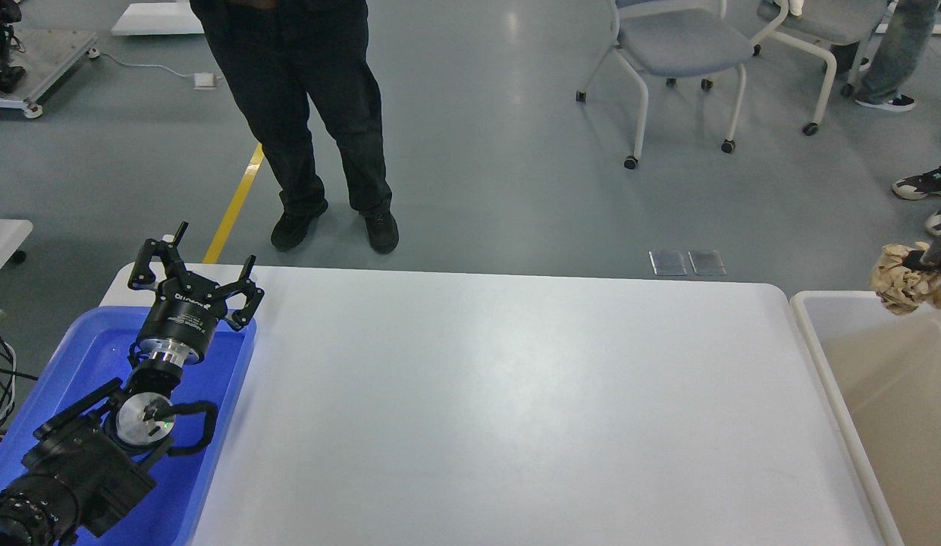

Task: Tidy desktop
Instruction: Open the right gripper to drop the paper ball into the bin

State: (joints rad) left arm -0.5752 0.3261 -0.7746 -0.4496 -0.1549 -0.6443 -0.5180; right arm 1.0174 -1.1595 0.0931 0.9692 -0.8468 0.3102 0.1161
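The desktop [500, 394] is a large white tabletop with rounded corners, and its surface is bare. My right gripper [923, 263] shows only as black fingertips at the right edge. It is shut on a crumpled beige paper ball [904, 287], held in the air over the far corner of the beige-white tub [807, 311]. My left gripper [196, 274] is open and empty, fingers spread and pointing away, above the far right corner of the blue tray [83, 353].
A person in black trousers [318, 114] stands just beyond the table's far edge. Grey chairs on castors [667, 53] stand further back on the right. A yellow floor line [235, 205] runs by the far left corner.
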